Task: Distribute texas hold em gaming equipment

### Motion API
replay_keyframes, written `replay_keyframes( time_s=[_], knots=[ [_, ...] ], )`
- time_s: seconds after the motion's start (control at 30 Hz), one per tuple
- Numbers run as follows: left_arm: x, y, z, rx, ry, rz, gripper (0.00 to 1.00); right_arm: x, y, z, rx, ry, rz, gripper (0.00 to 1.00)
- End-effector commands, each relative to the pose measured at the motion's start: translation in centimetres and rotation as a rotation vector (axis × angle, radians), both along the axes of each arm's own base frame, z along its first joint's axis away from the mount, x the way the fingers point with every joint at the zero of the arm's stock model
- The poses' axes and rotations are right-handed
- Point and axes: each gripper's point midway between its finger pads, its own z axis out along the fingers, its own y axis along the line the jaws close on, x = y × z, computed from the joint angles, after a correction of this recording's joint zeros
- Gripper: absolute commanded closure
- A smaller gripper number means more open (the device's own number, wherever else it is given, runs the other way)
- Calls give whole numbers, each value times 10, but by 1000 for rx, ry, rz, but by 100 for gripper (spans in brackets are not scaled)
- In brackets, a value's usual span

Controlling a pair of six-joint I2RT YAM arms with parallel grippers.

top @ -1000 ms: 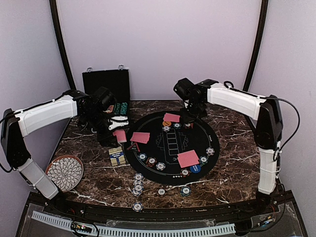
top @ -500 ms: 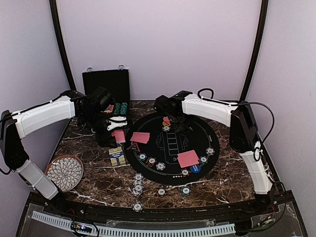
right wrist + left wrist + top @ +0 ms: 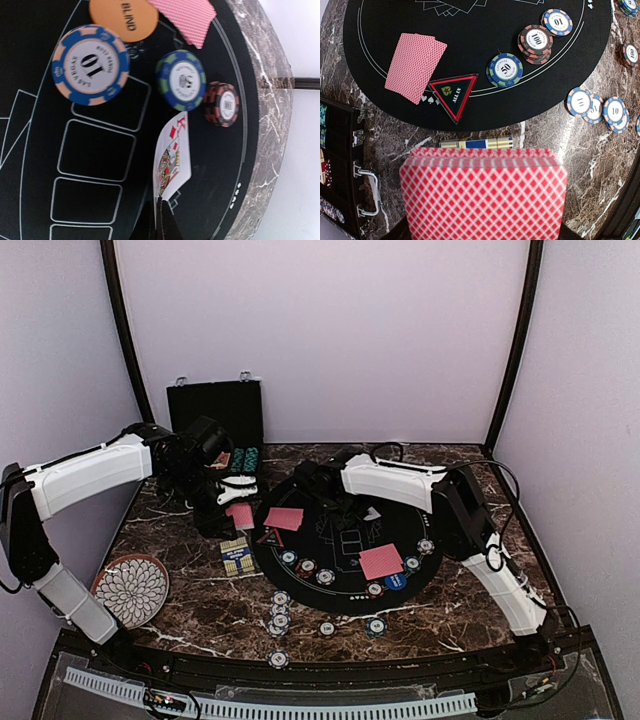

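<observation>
A round black felt mat [image 3: 345, 540] lies on a dark marble table [image 3: 470, 580]. The left gripper [image 3: 238, 502] is clamped on a deck of red-backed cards [image 3: 483, 192] above the table's left side, just off the mat. The right gripper [image 3: 362, 512] reaches over the mat's far half, its fingers pinched together on one face-up king card [image 3: 172, 154].

In the right wrist view, three poker chips lie beside the king: a blue one marked 10 [image 3: 91, 64], a blue-green chip [image 3: 180, 79] and a red-black chip [image 3: 222, 103], plus one orange blind button [image 3: 124, 18].

In the left wrist view, two overlapping red cards [image 3: 415, 66] touch one triangle all-in marker [image 3: 453, 94]. A 50 chip [image 3: 505, 69] and a short stack of 100 chips [image 3: 536, 42] lie nearby.

From above, another red card pair [image 3: 381, 561] and one blue button [image 3: 395, 581] lie on the mat's near side. Several chips [image 3: 279, 612] sit off the mat near the front edge.
</observation>
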Motion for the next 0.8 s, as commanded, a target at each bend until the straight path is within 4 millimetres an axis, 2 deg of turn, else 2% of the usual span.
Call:
replay_keyframes(
  time_s=[0.0, 0.13, 0.4, 0.47, 0.63, 0.77],
  knots=[
    [-5, 1, 13, -23, -16, -13, 100, -4, 17, -10, 50, 32, 18, 100],
    [-4, 0, 13, -25, -16, -13, 100, -7, 31, -18, 110, 65, 31, 85],
    [-5, 0, 13, -24, -16, -13, 100, -11, 62, -27, 263, 127, 44, 68],
    [-5, 1, 13, -24, -15, -12, 100, -13, 68, -28, 299, 146, 48, 61],
    [-6, 1, 13, -23, -13, -12, 100, -15, 88, -18, 442, 195, 60, 50],
    [-7, 2, 13, -20, -16, -13, 100, -9, 90, 5, 611, 227, 46, 43]
  ],
)
